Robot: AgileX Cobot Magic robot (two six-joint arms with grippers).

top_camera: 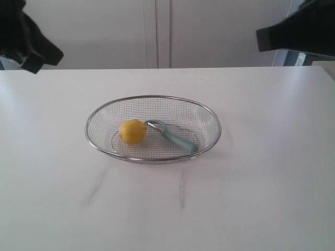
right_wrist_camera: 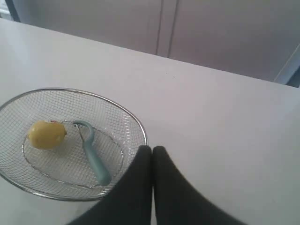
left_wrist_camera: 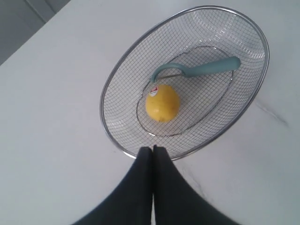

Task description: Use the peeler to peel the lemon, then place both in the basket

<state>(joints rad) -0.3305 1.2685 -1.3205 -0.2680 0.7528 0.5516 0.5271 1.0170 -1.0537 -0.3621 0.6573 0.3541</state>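
Exterior view shows the lemon (top_camera: 132, 131) beside the peeler (top_camera: 172, 137) inside the basket (top_camera: 153, 97), where both belong, so the left tool (left_wrist_camera: 153, 151) and right tool (right_wrist_camera: 152, 150) are shut and empty.

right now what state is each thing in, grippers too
basket: upright on the table, two things inside
lemon: resting in the basket, sticker showing, no peeled patch visible
peeler: lying flat in the basket, head next to the lemon
left gripper: shut, holding nothing, raised off the basket
right gripper: shut, holding nothing, raised off the basket
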